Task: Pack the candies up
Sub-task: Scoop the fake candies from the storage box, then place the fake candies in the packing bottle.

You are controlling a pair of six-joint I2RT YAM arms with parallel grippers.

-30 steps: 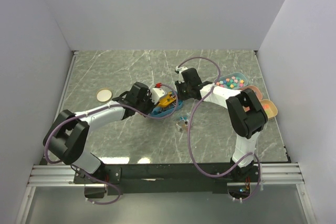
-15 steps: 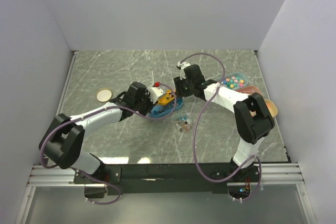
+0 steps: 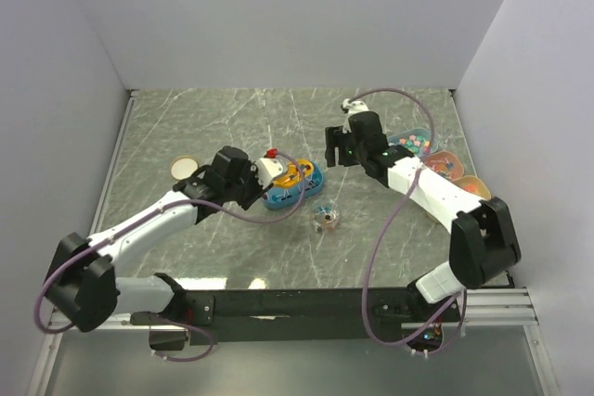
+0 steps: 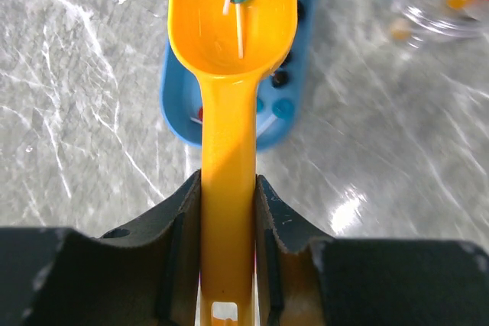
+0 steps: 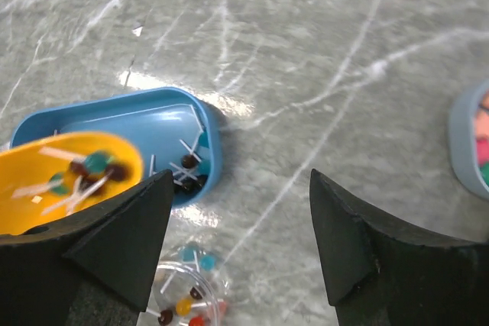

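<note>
Table carries the whole work area, and the active items sit grouped near its centre.

Blue tray is the source container. Part of its floor is bare, and a small cluster of the candies lies against its near wall.

Grey-blue tray, at the right, holds other sweets and is well apart from the work.

Left gripper is clamped on the handle of the yellow scoop. The scoop bowl hangs over the blue tray and carries a few candies, one of them green.

Right gripper stands with its jaws wide apart and holds nothing. It is raised above the table, just beyond the blue tray.

Clear jar stands uncovered on the table just beside the blue tray. It holds a few candies, and they cover only its floor.

Lid lies flat on the table, well apart from the jar, on the left.

Assessment: packing is under way and is judged to be in its early-to-middle stage.
- Done: a first small quantity is in the jar, and one load is on the scoop.
- Left: empty the scoop into the jar, collect the cluster in the tray, and probably fit the lid.
</note>
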